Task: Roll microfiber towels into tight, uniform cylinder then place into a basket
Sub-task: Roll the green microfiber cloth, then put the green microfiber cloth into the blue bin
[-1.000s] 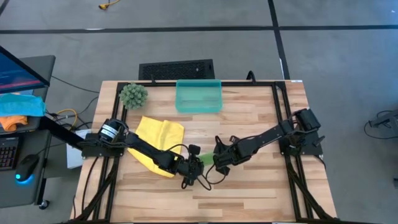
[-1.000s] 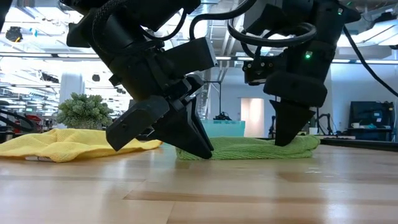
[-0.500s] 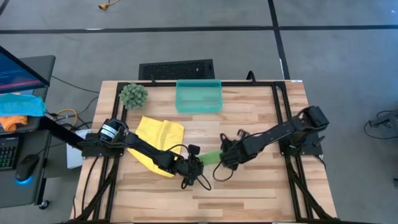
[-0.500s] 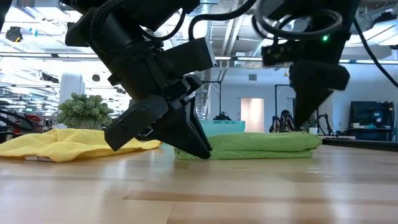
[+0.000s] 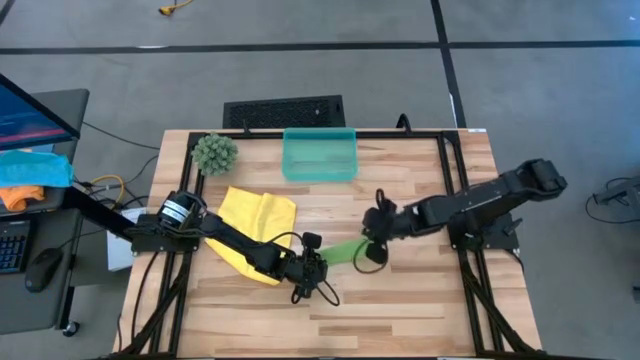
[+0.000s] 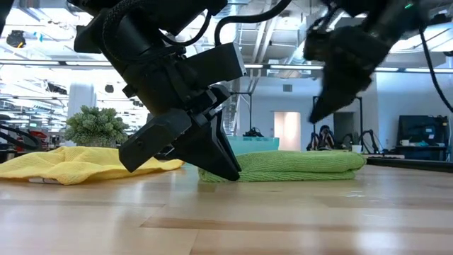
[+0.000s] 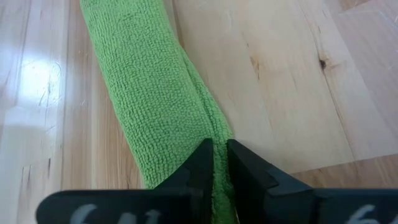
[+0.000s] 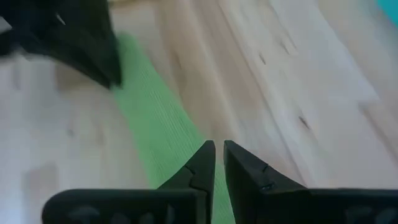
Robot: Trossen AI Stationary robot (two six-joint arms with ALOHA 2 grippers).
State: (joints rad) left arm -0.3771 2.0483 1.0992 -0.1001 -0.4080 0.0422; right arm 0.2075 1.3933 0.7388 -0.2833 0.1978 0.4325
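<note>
The lime green microfiber towel [image 5: 343, 251], folded into a long flat strip, lies at the centre of the pale wooden table [image 5: 420, 300] in the high view, well apart from the translucent teal plastic basket [image 5: 319, 155] at the upper middle. The crumpled bright yellow microfiber towel [image 5: 252, 220] sits left of centre, not yet rolled. The left gripper [image 7: 219, 163] has its fingers pinched together on the strip's near end. The right gripper [image 6: 316, 113] hangs above the far end, fingers nearly together and holding nothing. With one end clamped and the other free, a lift would likely let the strip sag or unfold. Bare wood towards the basket leaves open room; the round spiky green plant ball [image 5: 214, 152] stands beside it.
</note>
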